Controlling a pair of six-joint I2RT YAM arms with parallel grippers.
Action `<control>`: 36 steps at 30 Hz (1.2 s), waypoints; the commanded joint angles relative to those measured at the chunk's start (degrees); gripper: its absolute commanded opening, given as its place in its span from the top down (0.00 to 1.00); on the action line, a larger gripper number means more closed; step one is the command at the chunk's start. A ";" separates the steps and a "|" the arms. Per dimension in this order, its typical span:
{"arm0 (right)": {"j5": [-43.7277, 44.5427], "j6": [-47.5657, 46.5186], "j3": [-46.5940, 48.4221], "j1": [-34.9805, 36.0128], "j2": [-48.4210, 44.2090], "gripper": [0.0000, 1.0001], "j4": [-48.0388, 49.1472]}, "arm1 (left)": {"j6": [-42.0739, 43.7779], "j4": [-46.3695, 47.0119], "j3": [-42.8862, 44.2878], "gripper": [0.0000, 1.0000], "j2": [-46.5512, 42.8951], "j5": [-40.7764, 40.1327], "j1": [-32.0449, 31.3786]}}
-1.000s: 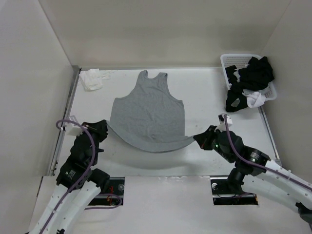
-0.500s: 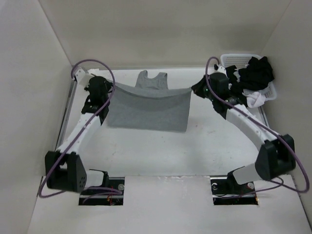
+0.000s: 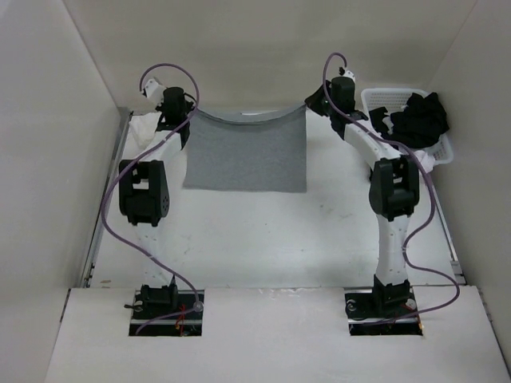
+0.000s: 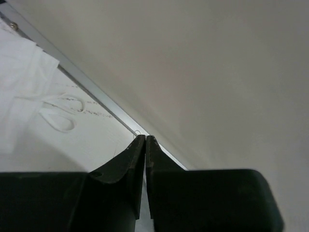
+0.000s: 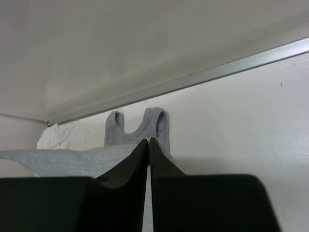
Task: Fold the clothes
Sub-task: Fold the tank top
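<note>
Overhead, tank top (image 3: 246,155) raised hem hides straps, neckline.

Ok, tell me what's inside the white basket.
Black garments heaped in the white basket, spilling over its rim. Whatever lies beneath them is covered, and the right arm hides the basket's near-left part.

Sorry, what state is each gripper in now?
Left gripper: closed on one hem corner of the tank top.
Right gripper: closed on the other hem corner.

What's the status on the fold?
Both shut: left gripper, right gripper, on tank top hem corners. Hem slung between them at far edge, garment doubled. Nothing in the way.
</note>
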 commanded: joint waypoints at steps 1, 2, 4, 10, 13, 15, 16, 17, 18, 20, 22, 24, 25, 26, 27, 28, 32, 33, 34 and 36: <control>-0.59 2.33 8.01 -0.19 6.03 0.79 2.71 | 1.37 0.86 8.21 0.90 4.55 0.40 0.50; -0.25 2.51 9.07 -0.19 7.09 0.69 2.97 | 1.37 0.68 9.36 0.84 5.52 0.92 0.67; 0.37 2.25 8.91 -0.01 6.58 0.56 2.80 | 1.90 0.85 9.38 0.68 4.66 0.58 0.58; 3.27 0.49 -10.03 3.23 -9.56 0.47 5.25 | 4.62 6.55 -10.08 0.57 -11.83 0.22 -3.53; 5.46 -0.38 -24.00 6.04 -18.88 0.70 8.77 | 2.53 9.63 -28.35 0.57 -22.73 -1.53 -7.31; 7.31 -0.56 -32.89 7.98 -24.34 0.99 9.21 | 0.24 9.65 -38.91 0.58 -28.54 -3.11 -8.82; 8.27 -0.04 -37.45 8.60 -26.97 1.00 9.39 | -1.51 9.12 -43.75 0.58 -31.44 -3.55 -8.82; 9.07 0.40 -41.76 9.12 -29.44 1.00 9.82 | -3.96 8.59 -48.24 0.58 -34.17 -3.30 -8.65; 9.60 1.36 -45.72 9.48 -31.98 1.00 10.26 | -5.55 7.98 -52.11 0.59 -36.63 -2.69 -8.21; 10.13 2.68 -52.85 9.92 -36.21 0.90 11.32 | -7.67 6.23 -58.01 0.60 -40.59 -0.06 -5.76; 10.31 3.92 -58.57 10.10 -38.77 0.73 13.16 | -8.91 5.60 -61.36 0.59 -42.01 2.67 -3.73; 8.99 5.32 -62.44 10.10 -39.48 0.61 14.57 | -9.26 6.04 -62.87 0.57 -41.23 6.27 -1.88; 7.85 5.85 -64.03 10.01 -39.31 0.56 15.45 | -9.44 6.56 -62.96 0.55 -40.35 8.29 -1.09; 6.89 6.29 -65.26 9.49 -38.78 0.53 16.41 | -9.09 7.70 -62.96 0.54 -39.13 10.22 -0.48; 6.09 6.99 -66.06 8.96 -37.99 0.50 17.12 | -9.00 9.02 -62.78 0.52 -37.72 12.07 -0.12; 5.13 7.43 -66.50 8.17 -37.03 0.48 17.73 | -9.43 10.16 -62.61 0.50 -36.58 14.00 0.40; 0.20 9.54 -66.77 6.84 -31.93 0.44 21.16 | -11.01 12.89 -62.43 0.48 -32.44 16.13 2.51; -0.93 10.33 -66.51 6.84 -30.09 0.44 22.47 | -11.37 13.33 -62.34 0.48 -31.13 16.13 3.13; -1.73 11.29 -66.50 6.76 -28.94 0.44 23.36 | -11.72 13.77 -62.26 0.48 -29.81 16.22 3.65; -2.26 12.53 -66.59 6.76 -27.36 0.45 25.02 | -13.56 14.65 -61.99 0.48 -27.35 16.48 4.89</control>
